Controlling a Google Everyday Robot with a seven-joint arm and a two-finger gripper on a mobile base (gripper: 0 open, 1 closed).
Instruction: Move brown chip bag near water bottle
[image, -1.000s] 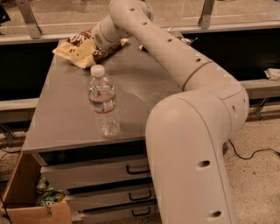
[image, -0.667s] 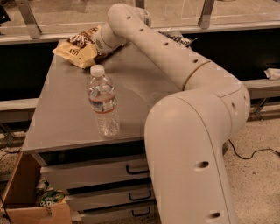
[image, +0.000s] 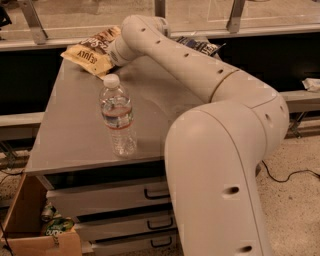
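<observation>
Gripper (image: 111, 52) at far-left corner of table (image: 70, 135), down on brown chip bag (image: 89, 52); grip state can't tell, hidden behind wrist. Bag lies approx 11 o'clock from water bottle (image: 118, 119), upright nr front edge.

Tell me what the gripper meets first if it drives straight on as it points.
Most likely the brown chip bag: the gripper, at the far corner of the table, points straight at it, though depth is unclear. The water bottle stands off that line.
</observation>
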